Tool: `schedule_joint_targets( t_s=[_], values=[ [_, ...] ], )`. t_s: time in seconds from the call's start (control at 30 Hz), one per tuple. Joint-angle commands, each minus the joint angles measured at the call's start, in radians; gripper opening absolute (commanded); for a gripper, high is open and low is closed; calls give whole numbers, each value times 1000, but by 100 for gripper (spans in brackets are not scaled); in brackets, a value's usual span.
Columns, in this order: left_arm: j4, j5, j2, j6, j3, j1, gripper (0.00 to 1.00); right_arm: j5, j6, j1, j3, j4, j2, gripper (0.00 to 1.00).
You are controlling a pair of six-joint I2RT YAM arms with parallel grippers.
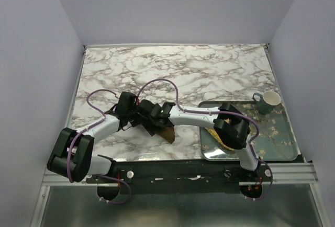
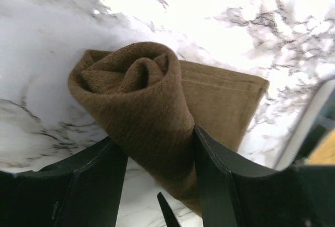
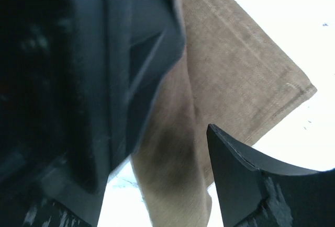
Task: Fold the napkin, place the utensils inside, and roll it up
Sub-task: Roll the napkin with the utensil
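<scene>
Left tool point(image 2: 159, 151): pinching my rolled napkin point(image 2: 138, 93).
Right tool point(image 3: 180, 151): spread beside it.
Risk: if I release, the roll may unwind.

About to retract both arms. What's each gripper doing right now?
Left gripper: closed on the rolled napkin.
Right gripper: open, straddling the napkin, not gripping.

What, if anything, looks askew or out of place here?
Nothing is spilled or damaged. The napkin is the only untidy item: its roll between the left fingers is loose and lopsided, with a flat part not yet rolled. The fork is not visible. The mug stands upright on the tray.
</scene>
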Motion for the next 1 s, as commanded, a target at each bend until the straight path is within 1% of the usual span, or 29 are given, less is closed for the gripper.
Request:
schedule_joint_targets(
  t_s=[0.0,0.07,0.1,0.17,0.2,0.27,0.3,0.33,0.37,0.4,0.47,0.5,0.57,0.6,0.67,0.7,0.77,0.8,0.87,0.9,0.97],
  values=[
    [-32,28,6,-15,5,1,60,237,42,30,49,-112,103,78],
    [-35,28,6,-14,7,1,60,232,55,30,35,-91,112,78],
    [-37,30,4,-14,7,1,60,228,56,30,6,-77,109,77],
    [-40,27,1,-11,8,1,60,203,64,28,-31,-30,83,70],
    [-43,27,0,-11,10,3,61,191,65,28,-68,-16,73,63],
    [-54,22,-8,-2,16,3,64,136,68,21,-98,26,48,59],
    [-60,19,-11,1,18,3,66,117,67,18,-114,43,39,54],
    [-67,13,-22,4,21,3,68,96,67,13,-155,62,30,53],
    [-72,5,-30,14,24,3,71,65,65,-2,-178,107,7,50],
    [-78,1,-36,17,25,4,73,3,64,-11,-201,133,-4,49],
    [-90,-10,-60,26,27,6,80,-65,59,-47,-270,205,-26,48],
    [-92,-9,-69,29,27,12,81,-138,55,-60,-290,227,-41,48],
    [-94,-9,-96,29,25,18,84,-217,44,-105,-339,286,-52,48],
    [-95,-9,-102,32,27,20,84,-320,41,-125,-350,303,-53,48],
    [-97,-4,-117,32,31,20,86,-439,41,-198,-372,357,-49,48],
    [-97,11,-117,31,31,21,86,-550,44,-221,-391,375,-44,48],
    [-98,16,-114,32,36,20,87,-655,45,-284,-398,405,-27,48],
    [-94,23,-113,31,35,21,87,-749,47,-304,-393,409,-17,48],
    [-77,45,-97,23,31,20,87,-855,41,-352,-373,409,37,48],
    [-69,49,-91,21,30,20,87,-946,41,-363,-363,409,58,48],
    [-54,56,-65,14,34,21,87,-1022,39,-386,-335,409,115,48]
  ],
)
